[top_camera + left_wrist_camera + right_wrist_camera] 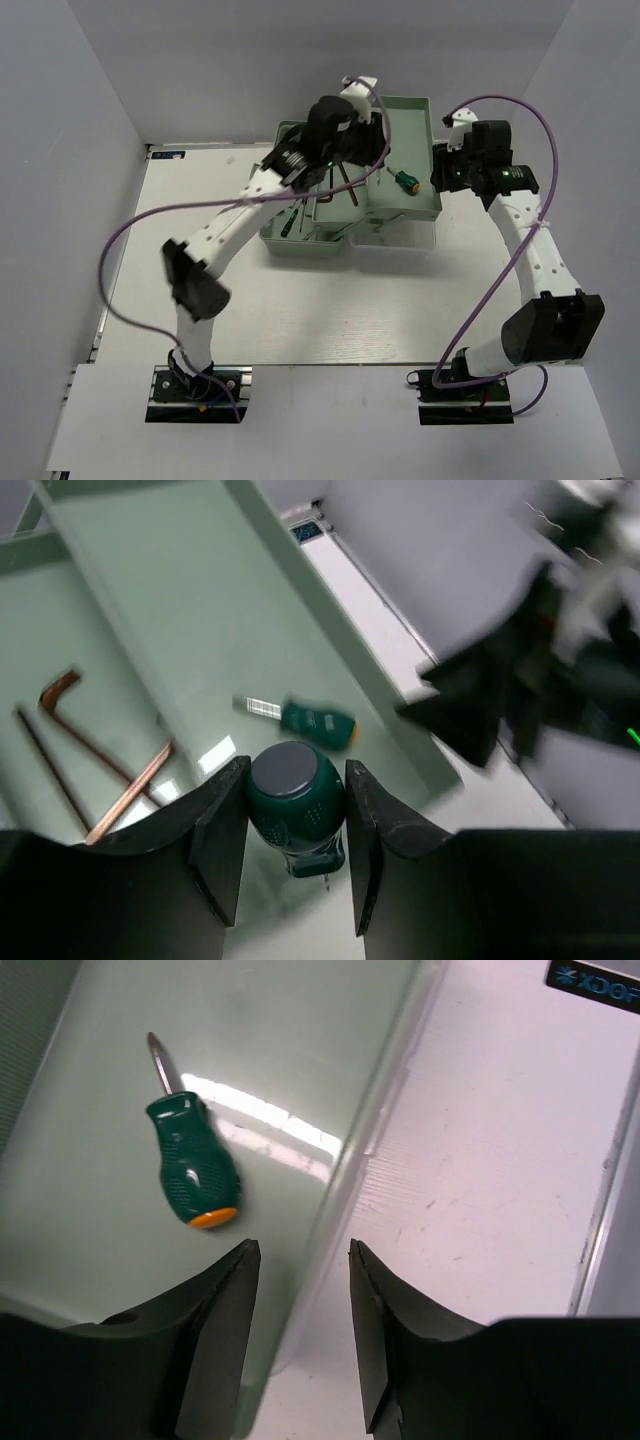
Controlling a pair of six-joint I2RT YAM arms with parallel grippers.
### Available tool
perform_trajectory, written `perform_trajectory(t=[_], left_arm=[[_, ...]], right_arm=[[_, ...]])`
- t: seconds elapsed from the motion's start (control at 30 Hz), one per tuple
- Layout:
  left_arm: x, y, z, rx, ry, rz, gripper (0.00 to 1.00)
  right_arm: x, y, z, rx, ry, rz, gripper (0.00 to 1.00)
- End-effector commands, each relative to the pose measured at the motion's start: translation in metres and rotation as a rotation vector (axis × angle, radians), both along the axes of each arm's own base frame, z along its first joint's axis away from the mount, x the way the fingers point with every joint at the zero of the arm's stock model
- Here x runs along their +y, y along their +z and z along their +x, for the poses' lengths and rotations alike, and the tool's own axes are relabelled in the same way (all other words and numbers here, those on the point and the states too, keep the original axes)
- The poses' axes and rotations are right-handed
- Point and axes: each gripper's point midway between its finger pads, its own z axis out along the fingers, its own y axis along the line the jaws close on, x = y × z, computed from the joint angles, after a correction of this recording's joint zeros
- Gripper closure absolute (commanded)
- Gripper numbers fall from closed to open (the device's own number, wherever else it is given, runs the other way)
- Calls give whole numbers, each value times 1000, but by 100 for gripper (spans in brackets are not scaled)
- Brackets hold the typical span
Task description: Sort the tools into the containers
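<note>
Pale green toolbox point(300, 245) stands open mid-table. By its right tray point(415, 125), the left gripper point(297, 780) clamps a green-handled screwdriver point(290, 795) upright; the right gripper point(300, 1290) hangs over the tray's rim, jaws apart and empty. A second screwdriver point(192, 1170) lies inside the tray, hex keys point(130, 792) in the compartment beside it

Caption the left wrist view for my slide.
Left gripper clamps a stubby green-handled screwdriver over the pale sage-green tray where a second green screwdriver lies; reddish-brown L-shaped hex keys next door.
</note>
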Motion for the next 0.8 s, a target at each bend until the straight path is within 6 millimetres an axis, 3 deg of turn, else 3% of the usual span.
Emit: perform_trajectory(t=[0.0,0.07,0.17,0.2,0.33,0.37,0.4,0.47,0.6,0.67,0.77], left_arm=[[-36,-20,36,24,-68,16,88],[-46,-18,45,28,-93,-8,88],[-51,-48,57,67,-111,-5,86],[-50,-50,56,69,-111,-4,82],[-49,-64,55,108,-128,5,49],[-46,-64,58,110,-127,2,33],[-46,-64,58,110,-127,2,28],[-47,-52,56,87,-139,-19,19],[-45,-17,50,34,-151,-62,12],[-33,13,45,-13,-144,-96,11],[-8,19,45,-18,-60,-79,11]], right_arm=[[-11,31,-3,-100,-66,51,53],[-15,27,-6,-93,-78,54,54],[-22,22,-12,-87,-96,63,54],[-26,21,-12,-85,-104,64,54],[-30,11,-16,-53,-126,88,51],[-31,8,-15,-43,-127,90,49],[-33,7,-14,-39,-134,93,49],[-33,2,-13,-18,-138,106,48],[-36,-14,-12,38,-145,119,48],[-33,-23,-13,76,-134,136,48],[-27,-34,-17,118,-108,154,48]])
